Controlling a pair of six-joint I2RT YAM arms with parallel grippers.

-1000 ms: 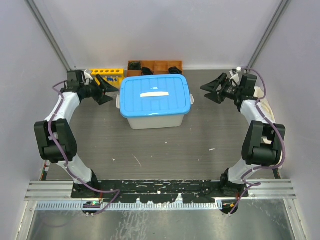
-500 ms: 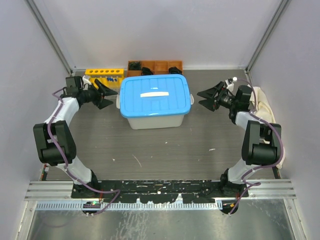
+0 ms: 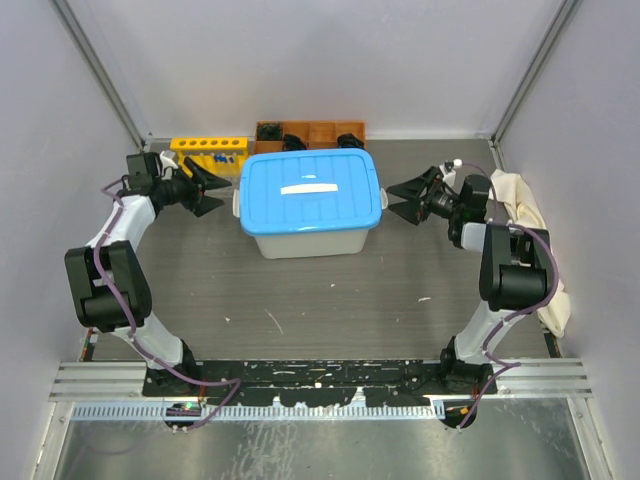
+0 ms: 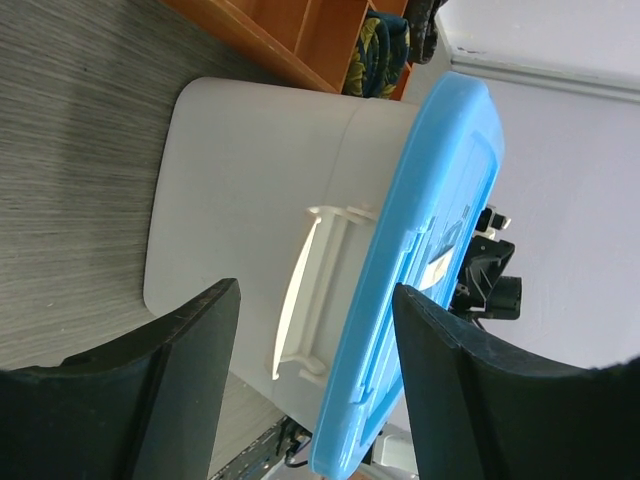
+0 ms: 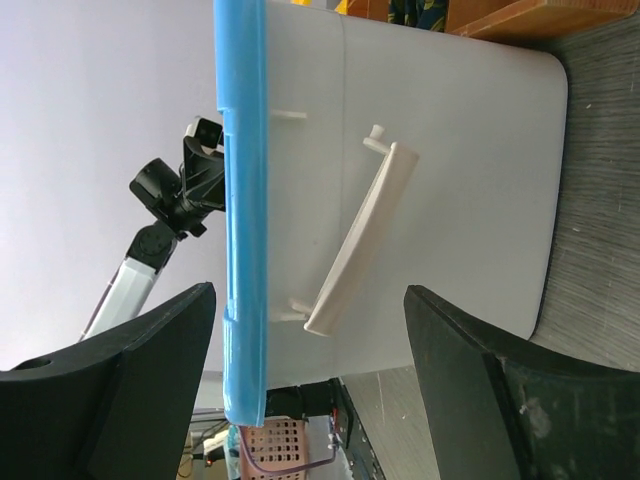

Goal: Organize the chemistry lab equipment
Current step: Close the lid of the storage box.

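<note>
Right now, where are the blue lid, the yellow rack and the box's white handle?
blue lid [image 3: 312,205]: top view, middle of its flat top.
yellow rack [image 3: 200,146]: top view, its holed top face.
white handle [image 4: 296,300]: left wrist view, middle of the bar.

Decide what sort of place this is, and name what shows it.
Probably a robot test cell staged as a lab bench: left gripper and right gripper flank a blue-lidded bin, with a yellow tube rack and wooden tray behind.
</note>
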